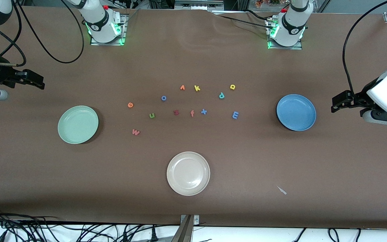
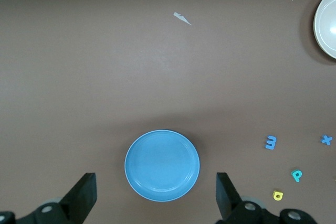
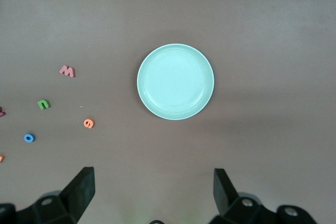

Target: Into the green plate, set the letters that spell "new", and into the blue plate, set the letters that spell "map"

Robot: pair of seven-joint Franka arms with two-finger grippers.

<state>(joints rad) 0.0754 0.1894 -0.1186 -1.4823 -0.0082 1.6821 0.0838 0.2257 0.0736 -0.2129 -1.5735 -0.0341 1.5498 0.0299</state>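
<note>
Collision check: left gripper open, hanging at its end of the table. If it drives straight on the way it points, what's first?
Likely the blue plate, centred ahead of the left gripper; height above it unclear.

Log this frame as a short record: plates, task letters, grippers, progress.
green plate: bare, toward right arm's end
blue plate: bare, toward left arm's end
new letters: n, e, w, on table
map letters: m, a, p, on table
left gripper: open, over table beside blue plate
right gripper: open, over table beside green plate
progress: nothing placed
</note>
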